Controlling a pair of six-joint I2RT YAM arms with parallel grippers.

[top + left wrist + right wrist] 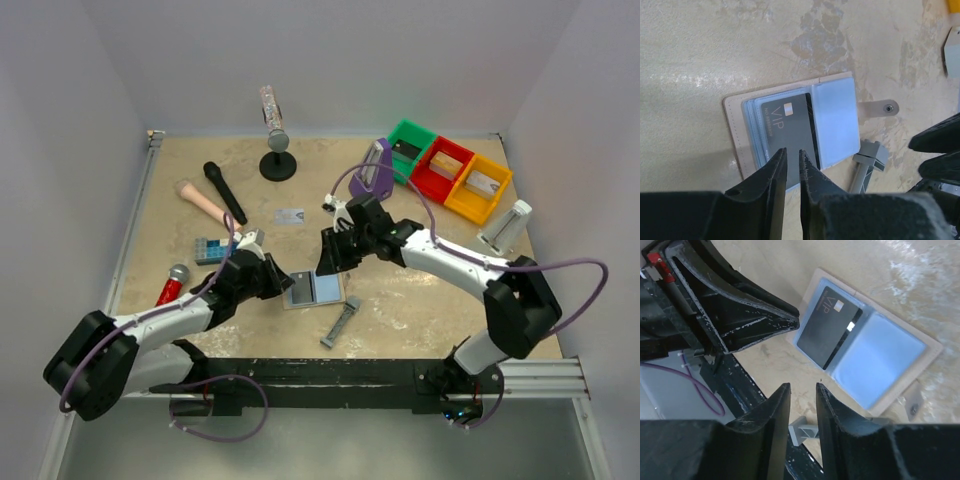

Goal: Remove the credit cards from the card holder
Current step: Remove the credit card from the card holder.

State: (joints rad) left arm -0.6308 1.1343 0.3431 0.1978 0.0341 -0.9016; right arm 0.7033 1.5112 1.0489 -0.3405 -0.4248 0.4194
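Note:
The card holder (328,290) lies open on the table, pale blue-grey inside, with a tan rim. In the left wrist view its right half (837,120) is bare, and a black "VIP" card (790,122) sits in the left pockets. My left gripper (792,152) hovers over that card's near edge with its jaws a narrow gap apart and nothing between them. My right gripper (801,387) is slightly open and empty, just off the holder (875,360), with the black card (827,327) beyond it. A silver-grey card (289,215) lies loose on the table. No second black card shows.
A grey metal bar (340,322) lies just in front of the holder. A blue brick (212,250), a red-handled microphone (172,285) and a black microphone (225,192) lie to the left. Green (410,145), red (443,168) and orange (478,188) bins stand at the back right.

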